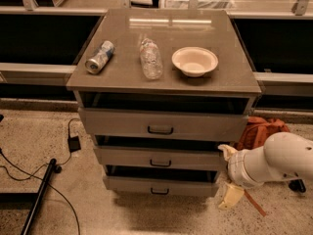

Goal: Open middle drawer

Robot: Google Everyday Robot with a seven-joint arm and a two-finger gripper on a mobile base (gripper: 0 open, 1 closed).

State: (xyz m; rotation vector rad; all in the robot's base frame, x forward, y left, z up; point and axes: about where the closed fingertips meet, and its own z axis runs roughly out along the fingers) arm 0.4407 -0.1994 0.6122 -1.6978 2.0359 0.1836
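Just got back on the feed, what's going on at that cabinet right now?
The robot's arm is at the three-drawer cabinet. Its gripper is low at the cabinet's right side, about level with the middle drawer, with its fingers spread and holding nothing. It is off to the side of the drawer's small dark handle, not on it. A can, a plastic bottle and a bowl rest on top.

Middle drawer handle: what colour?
Dark handle on the grey-beige middle drawer, camera view; gripper right of it.
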